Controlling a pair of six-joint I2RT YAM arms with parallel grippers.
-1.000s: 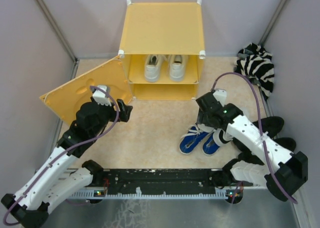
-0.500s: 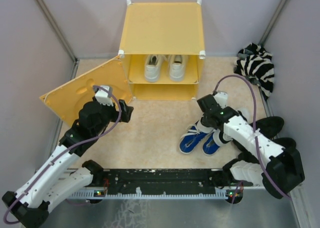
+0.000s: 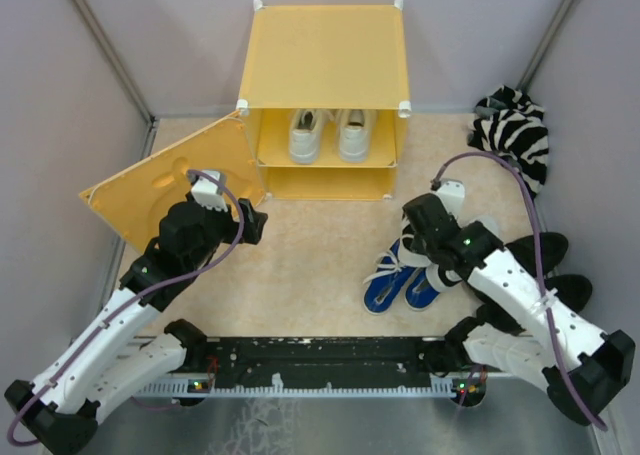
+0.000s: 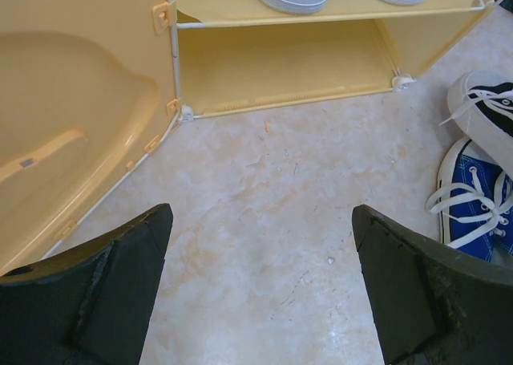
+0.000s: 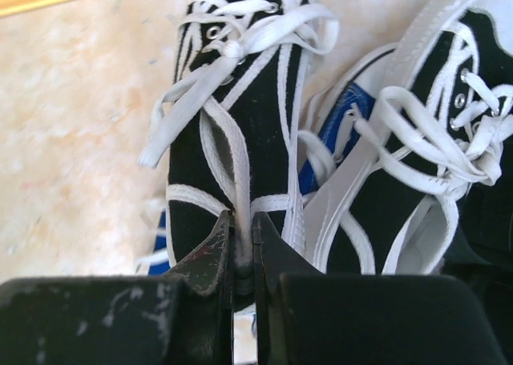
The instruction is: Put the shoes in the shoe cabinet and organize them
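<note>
So far only the all-white lace-up sneakers (image 3: 328, 133) are shelved in the yellow-orange plastic cabinet (image 3: 325, 55) ahead of the spread left jaws; a black-and-white sneaker (image 5: 240, 116) is pinched in the right jaws, bright blue pair (image 3: 385, 287) beside, unshelved.

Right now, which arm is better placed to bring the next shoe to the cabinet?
Right. The right arm has its jaws shut on a black-and-white shoe. The left arm, jaws open and empty, is beside the cabinet door.
</note>
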